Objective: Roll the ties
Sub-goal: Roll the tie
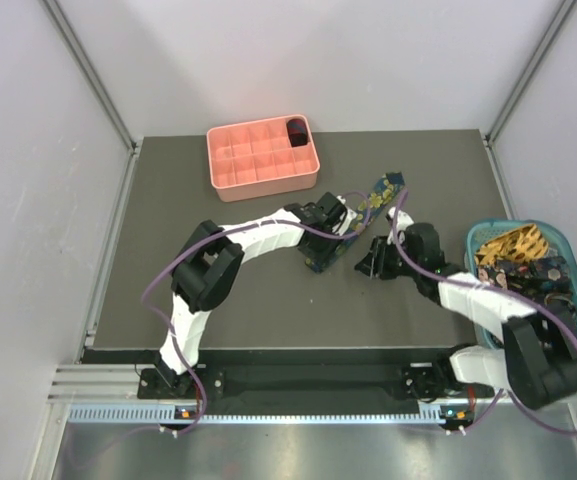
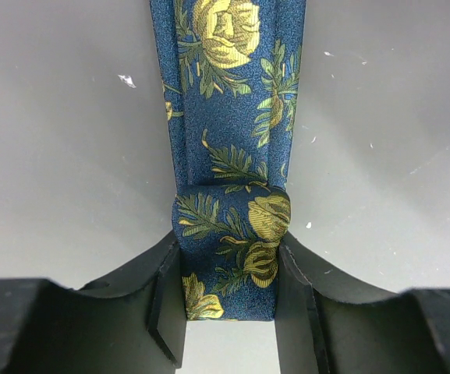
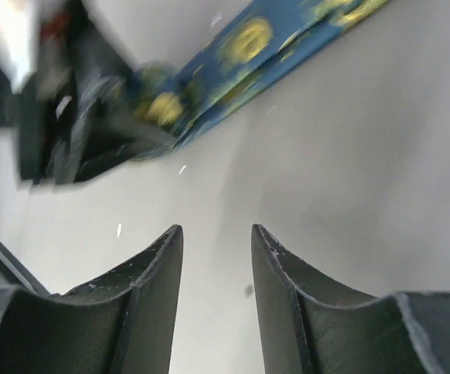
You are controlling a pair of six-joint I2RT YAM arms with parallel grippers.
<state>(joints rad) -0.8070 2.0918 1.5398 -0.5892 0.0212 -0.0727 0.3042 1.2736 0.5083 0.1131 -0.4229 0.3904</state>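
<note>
Top external is looking steeply down over the whole surface (image 1: 168, 210). Left wrist is looking close-up past the left gripper (image 2: 228, 261) at the navy floral tie (image 2: 232, 117); right wrist, low and oblique, is catching that same tie.

One navy floral tie (image 2: 232, 101); one dark coil (image 1: 296, 131); one pink tray (image 1: 268, 185); one teal basket (image 1: 528, 224), ties (image 1: 513, 245) inside uncountable.

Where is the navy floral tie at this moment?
In the top view the navy floral tie lies mid-table, right of and nearer than the pink tray; the left pincer grips its rolled end.
</note>
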